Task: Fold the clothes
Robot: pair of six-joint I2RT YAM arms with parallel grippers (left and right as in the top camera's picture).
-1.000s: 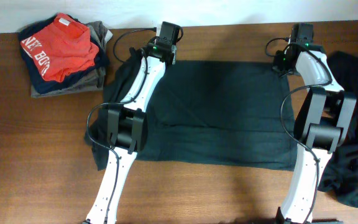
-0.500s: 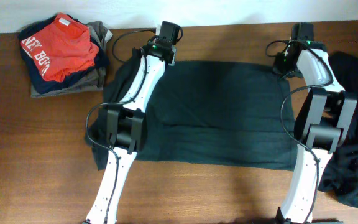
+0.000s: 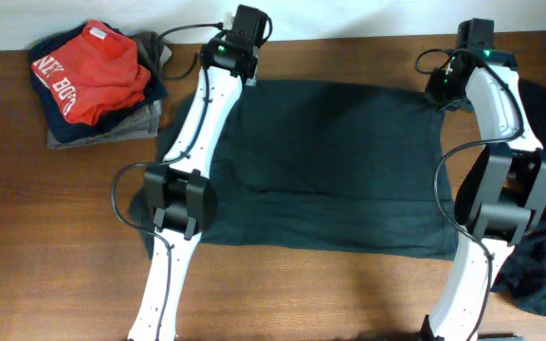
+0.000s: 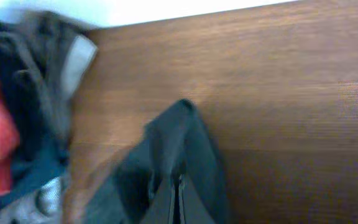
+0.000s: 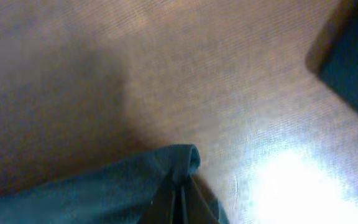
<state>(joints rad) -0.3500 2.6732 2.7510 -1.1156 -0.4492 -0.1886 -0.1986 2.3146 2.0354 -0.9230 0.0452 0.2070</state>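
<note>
Left tool (image 4: pixel 178 190): pressed together, pinching the far left corner of the dark trousers (image 3: pixel 339 170). In the wrist view the cloth bunches up around the fingers.
Right tool (image 5: pixel 181 194): also pressed together, pinching the far right corner of the same trousers. Only a small tip of cloth sits in the pinch.
Where the trousers are: spread flat in the middle of the worktop (image 3: pixel 55 246), with both far corners lifted a little by my tools.
Other clothes: the folded stack (image 3: pixel 93 85), red on top, is at the far left. A dark heap (image 3: pixel 543 218) waits at the right side.
Risk 1: I judge a corner may slip out, because each pinch holds so little cloth. A quick pull would cause it.
Risk 2: the fold may come out skew if one tool travels faster than the other.
Risk 3: the waist end (image 3: pixel 171 128) lies near the folded stack. If it drags, it could disturb the stack or fold under badly.
Edges: the far edge of the worktop is just behind both tools, so there is almost no room in that direction.
Open room: bare wood is free on the near side of the trousers and at the near left. The right side is taken by the dark heap.
</note>
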